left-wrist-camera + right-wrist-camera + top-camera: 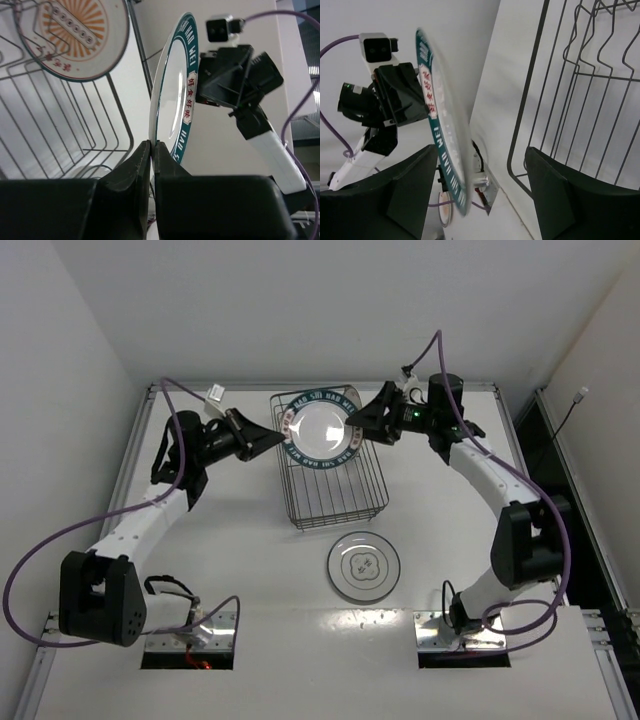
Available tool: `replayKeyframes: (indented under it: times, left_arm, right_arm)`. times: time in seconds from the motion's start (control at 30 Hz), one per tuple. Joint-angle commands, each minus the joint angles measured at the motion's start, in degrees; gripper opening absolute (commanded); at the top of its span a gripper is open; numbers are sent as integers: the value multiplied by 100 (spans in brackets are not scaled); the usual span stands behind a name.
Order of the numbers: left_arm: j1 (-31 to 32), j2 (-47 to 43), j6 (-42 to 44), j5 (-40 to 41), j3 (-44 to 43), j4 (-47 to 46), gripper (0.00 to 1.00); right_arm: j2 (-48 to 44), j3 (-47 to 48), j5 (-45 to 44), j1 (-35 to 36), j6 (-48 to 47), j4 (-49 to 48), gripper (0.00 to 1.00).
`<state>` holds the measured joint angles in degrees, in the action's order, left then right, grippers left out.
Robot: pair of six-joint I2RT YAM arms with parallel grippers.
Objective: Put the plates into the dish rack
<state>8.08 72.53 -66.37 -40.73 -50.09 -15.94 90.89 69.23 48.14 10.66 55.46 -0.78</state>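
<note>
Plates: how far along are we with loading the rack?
Done: the orange plate looks racked in the dish rack. In hand: the left pincer clamps the teal plate over the rack, the right pincer open around its rim. Left: the grey-ringed plate on the table.

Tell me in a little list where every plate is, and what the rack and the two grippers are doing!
teal plate: lifted and tilted over the rack's far end
orange plate: standing in the rack
grey plate: flat on the table, on the near side of the rack
rack: on the table between the arms
left gripper: shut on the teal plate's rim
right gripper: open, one finger on each side of the teal plate's edge
</note>
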Motion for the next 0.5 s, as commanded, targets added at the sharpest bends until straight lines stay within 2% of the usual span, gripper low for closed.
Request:
replayKeyframes:
  times: [0.0,0.07,0.1,0.13,0.2,0.23,0.27,0.3,0.33,0.37,0.4,0.43,0.47]
  left_arm:
    - [290,-90,-411,30,-19,-726,0]
    - [405,-90,-412,83,-19,-779,0]
    - [466,-38,-412,83,-19,-726,0]
    - [467,15,-412,83,-19,-674,8]
    - [467,76,-325,-57,-88,-551,39]
    - [415,155,-98,-119,-228,-228,53]
    - [344,156,131,-172,-369,123,80]
    - [292,226,455,-172,-562,605,98]
    - [169,226,1206,-15,-1034,1828,100]
    - [98,287,1579,325,-1282,2397,100]
    - [28,288,1896,520,-1485,2873,100]
    - [-51,288,2152,696,-1756,3252,100]
    - [-208,288,2494,855,-1837,3778,100]
  right_arm:
    - [200,20,222,42,211,-538,68]
    - [279,20,300,95,333,-687,62]
    - [280,20,301,95,334,-739,39]
    - [280,20,301,95,334,-740,22]
    - [202,20,21,-10,238,-451,0]
    - [44,220,-137,-11,124,-215,0]
    - [-44,370,-582,-11,-304,414,0]
    - [-106,581,-865,-11,-578,847,0]
    - [-107,1122,-1224,67,-876,1330,0]
    - [-185,1380,-1985,138,-1358,1726,0]
    - [-186,1609,-2384,226,-1537,2278,0]
    - [-186,1994,-2736,427,-1704,2475,0]
    - [-90,2172,-3471,542,-1871,2660,0]
